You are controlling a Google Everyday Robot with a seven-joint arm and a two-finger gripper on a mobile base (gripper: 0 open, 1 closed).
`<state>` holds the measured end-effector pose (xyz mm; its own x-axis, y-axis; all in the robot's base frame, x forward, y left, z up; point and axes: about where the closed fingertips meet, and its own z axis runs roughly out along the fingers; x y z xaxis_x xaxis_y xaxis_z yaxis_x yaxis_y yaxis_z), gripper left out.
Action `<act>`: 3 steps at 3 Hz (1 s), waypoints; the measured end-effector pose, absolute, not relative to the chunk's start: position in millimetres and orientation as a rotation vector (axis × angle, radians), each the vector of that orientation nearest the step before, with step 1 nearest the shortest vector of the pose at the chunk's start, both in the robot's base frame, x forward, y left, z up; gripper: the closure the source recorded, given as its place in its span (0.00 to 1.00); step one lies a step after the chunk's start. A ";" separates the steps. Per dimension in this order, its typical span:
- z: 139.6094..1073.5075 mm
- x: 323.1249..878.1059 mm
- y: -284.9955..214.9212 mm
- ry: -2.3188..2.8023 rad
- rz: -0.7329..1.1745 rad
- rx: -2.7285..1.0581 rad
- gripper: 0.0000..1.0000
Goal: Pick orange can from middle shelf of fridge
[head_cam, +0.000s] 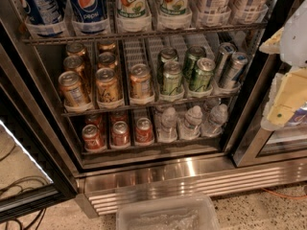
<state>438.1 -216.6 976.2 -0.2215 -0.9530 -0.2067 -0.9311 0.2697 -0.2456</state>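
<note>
The pincer point(287, 97) hovers far right, open or closed I cannot tell; reaching the orange can point(140, 80), it may knock the green cans point(171, 78).

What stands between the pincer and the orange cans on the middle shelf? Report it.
Green and silver cans. The pincer hangs at right, outside the fridge, whose opening is uncovered. The nearest orange can stands at the middle shelf's front rail; green cans stand to its right, not before it.
</note>
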 end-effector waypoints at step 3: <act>963.1 422.3 -195.7 2.168 -0.049 -1.731 0.00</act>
